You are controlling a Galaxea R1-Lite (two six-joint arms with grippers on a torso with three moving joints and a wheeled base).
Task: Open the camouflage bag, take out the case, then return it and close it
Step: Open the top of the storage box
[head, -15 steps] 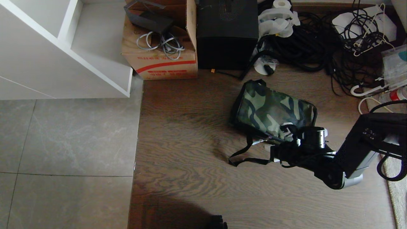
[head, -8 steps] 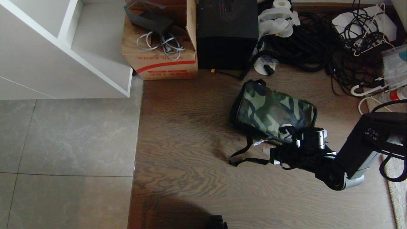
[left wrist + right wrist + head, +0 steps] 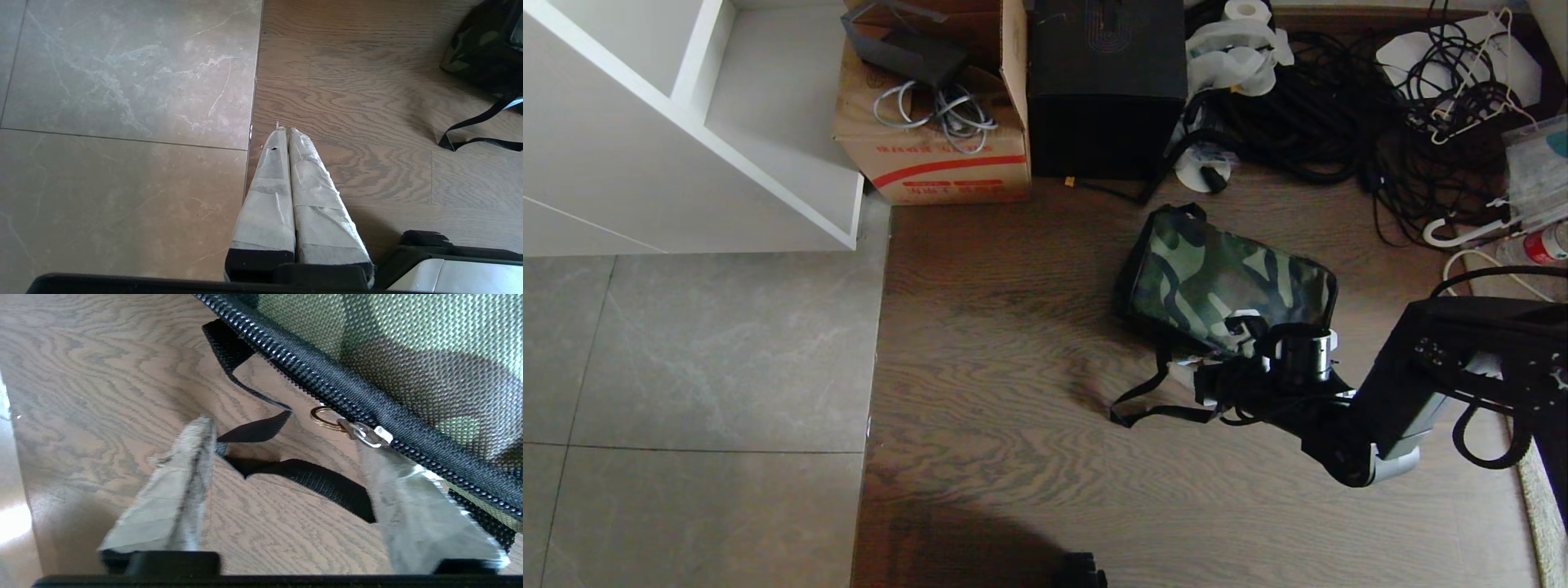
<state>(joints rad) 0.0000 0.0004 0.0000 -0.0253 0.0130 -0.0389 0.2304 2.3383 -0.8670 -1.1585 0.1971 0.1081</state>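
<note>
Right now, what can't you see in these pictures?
- The case: in no view; whether it lies inside the camouflage bag cannot be told, the fabric covers everything.
- The bag's near edge, head view: hidden behind the right gripper and arm.
- The zipper, right wrist view: cut off by the picture's edges.
- The left gripper: outside the head view.

A storage corner of a lab or workroom: tangled cables [image 3: 1347, 114] heaped on wood floor [image 3: 1013, 457], an open carton [image 3: 939, 155] of wires, white shelving [image 3: 694, 122], a black box [image 3: 1107, 90].
</note>
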